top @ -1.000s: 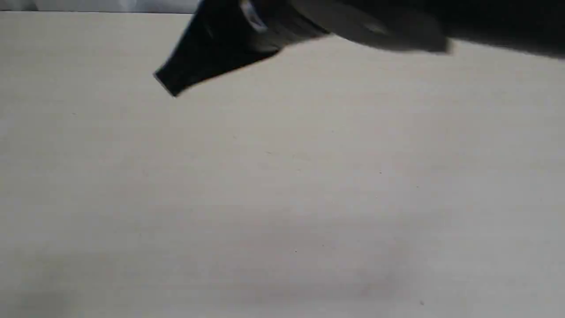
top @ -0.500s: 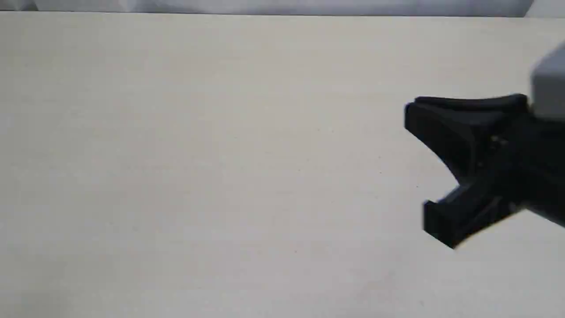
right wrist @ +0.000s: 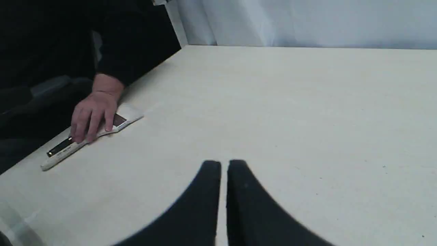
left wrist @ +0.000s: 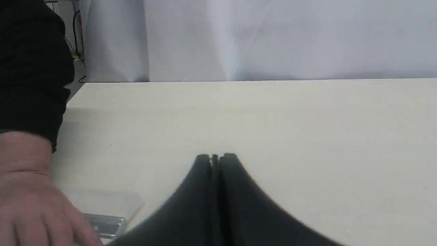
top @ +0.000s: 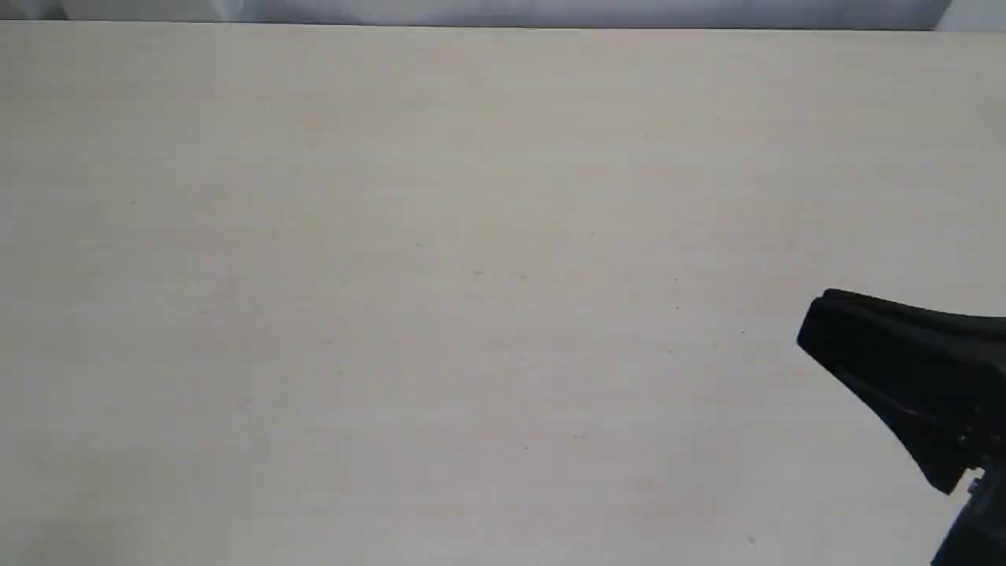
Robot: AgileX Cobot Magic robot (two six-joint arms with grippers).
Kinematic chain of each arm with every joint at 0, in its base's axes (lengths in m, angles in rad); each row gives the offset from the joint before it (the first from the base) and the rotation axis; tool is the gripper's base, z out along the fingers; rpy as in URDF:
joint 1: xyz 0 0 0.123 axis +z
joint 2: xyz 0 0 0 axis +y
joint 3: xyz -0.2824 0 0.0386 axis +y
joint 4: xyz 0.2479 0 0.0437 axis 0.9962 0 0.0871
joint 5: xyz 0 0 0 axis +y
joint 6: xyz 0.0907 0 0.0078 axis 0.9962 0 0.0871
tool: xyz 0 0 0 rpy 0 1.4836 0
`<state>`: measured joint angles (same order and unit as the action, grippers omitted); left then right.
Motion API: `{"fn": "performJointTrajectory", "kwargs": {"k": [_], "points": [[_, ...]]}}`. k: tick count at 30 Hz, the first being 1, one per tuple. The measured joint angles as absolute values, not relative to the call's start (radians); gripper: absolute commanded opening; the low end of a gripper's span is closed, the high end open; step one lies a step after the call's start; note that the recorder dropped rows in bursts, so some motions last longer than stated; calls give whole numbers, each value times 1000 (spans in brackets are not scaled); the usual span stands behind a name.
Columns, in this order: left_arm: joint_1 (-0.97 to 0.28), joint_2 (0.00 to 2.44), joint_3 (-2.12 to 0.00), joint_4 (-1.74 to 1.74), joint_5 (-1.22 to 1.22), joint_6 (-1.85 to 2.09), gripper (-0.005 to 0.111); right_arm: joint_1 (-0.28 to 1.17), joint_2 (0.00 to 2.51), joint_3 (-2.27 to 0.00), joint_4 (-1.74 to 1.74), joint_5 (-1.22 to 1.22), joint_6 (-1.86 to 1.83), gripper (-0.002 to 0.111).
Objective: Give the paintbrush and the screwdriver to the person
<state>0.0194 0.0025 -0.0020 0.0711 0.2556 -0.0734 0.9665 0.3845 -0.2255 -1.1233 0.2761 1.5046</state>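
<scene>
The left gripper: jaws pressed together, empty, over the pale beige table. The right gripper: jaws drawn almost together, thin slit between, nothing held. Wide flat paintbrush with whitish bristles, silver ferrule and light wooden handle lies near the table edge under the person's hand, which is light-skinned with a black sleeve. Small black-handled screwdriver lies along the brush handle, against it.

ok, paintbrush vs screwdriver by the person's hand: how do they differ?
Size: the paintbrush is longer, with a wide flat head; the screwdriver is shorter and slim.
Colour: the paintbrush is pale; the screwdriver's handle is black.
Cover: the person's hand rests across the paintbrush's middle, and the screwdriver lies partly under the hand too.
Shared: both lie flat on the table, side by side near its edge.
</scene>
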Motion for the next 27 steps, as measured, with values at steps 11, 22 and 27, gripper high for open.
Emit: {"fn": "performJointTrajectory", "kwargs": {"k": [11, 22, 27], "points": [[19, 2, -2, 71, 256, -73, 0, 967, 333, -222, -1186, 542, 1480, 4], [19, 2, -2, 71, 256, -73, 0, 508, 84, -198, -1189, 326, 1264, 4], [19, 2, -2, 71, 256, -73, 0, 148, 15, -169, -1179, 26, 1232, 4]]}}
